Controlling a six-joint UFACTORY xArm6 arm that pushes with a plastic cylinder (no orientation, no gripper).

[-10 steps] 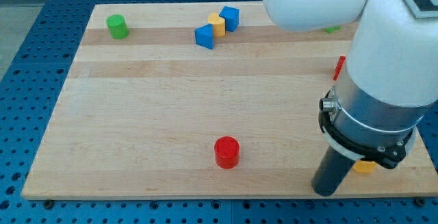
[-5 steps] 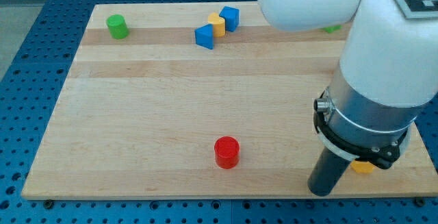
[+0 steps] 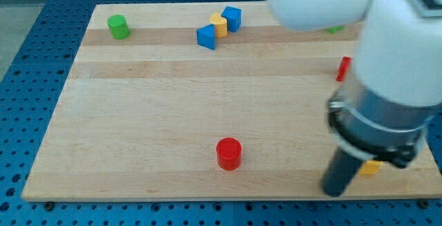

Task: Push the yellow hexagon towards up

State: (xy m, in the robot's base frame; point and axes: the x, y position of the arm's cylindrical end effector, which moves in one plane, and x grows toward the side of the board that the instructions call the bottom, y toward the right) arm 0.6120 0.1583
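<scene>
A yellow block (image 3: 371, 166) shows as a small piece at the view's bottom right, mostly hidden behind my arm, so I cannot make out its shape. A second yellow block (image 3: 219, 25), which looks heart-shaped, sits at the view's top between two blue blocks. My tip (image 3: 336, 193) rests near the board's bottom edge, just left of and below the hidden yellow block. I cannot tell whether it touches that block. The arm is motion-blurred.
A blue block (image 3: 206, 36) and a blue cube (image 3: 232, 18) flank the top yellow block. A green cylinder (image 3: 119, 27) is at top left and a red cylinder (image 3: 228, 153) at bottom centre. A red block (image 3: 343, 68) and a green block (image 3: 335, 29) peek out beside my arm. The board's bottom edge (image 3: 207, 197) is close.
My tip slid slightly left, then back right, ending a little right of where it began. The yellow block at bottom right has barely shifted. Other blocks have not moved.
</scene>
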